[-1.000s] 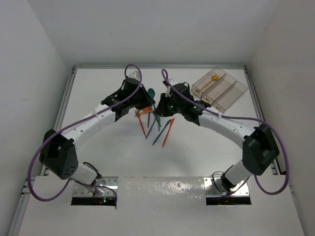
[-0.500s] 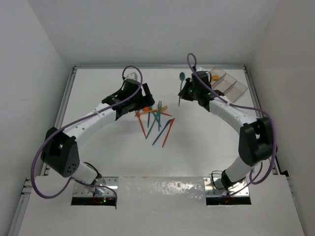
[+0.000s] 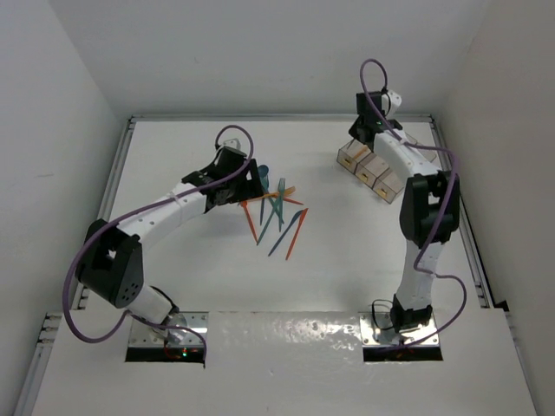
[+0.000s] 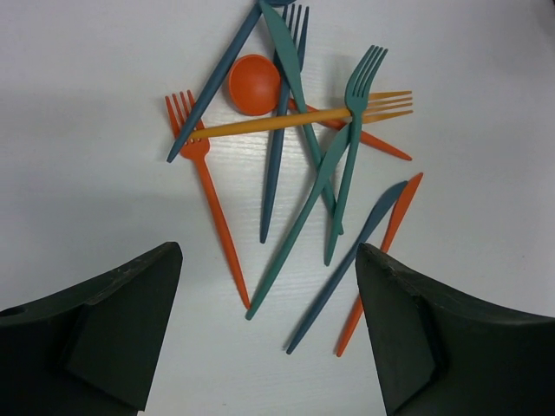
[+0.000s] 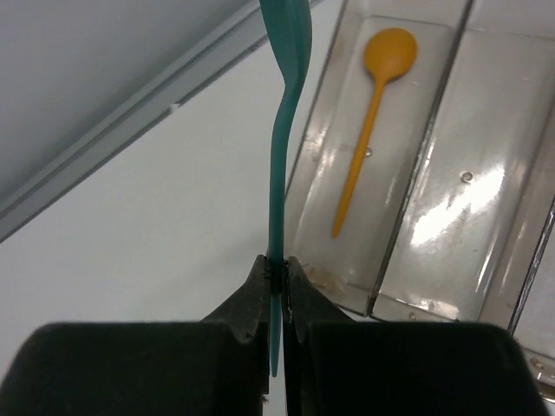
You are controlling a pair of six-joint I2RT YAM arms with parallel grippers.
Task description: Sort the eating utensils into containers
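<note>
Orange, teal and blue utensils (image 4: 299,165) lie crossed in a loose pile on the white worktop (image 4: 78,95), left of centre. Our left gripper (image 4: 267,256) hovers just above them, fingers wide apart and holding nothing. At the far right sit the containers (image 3: 364,165). There our right gripper (image 5: 276,269) has its fingers clamped on the handle of a teal spoon (image 5: 279,165), held over the left wall of the bin where an orange spoon (image 5: 364,130) lies. We judge the step in hand to be dropping this spoon. Next we need to bring it fully over that bin, then let the fingers part.
</note>
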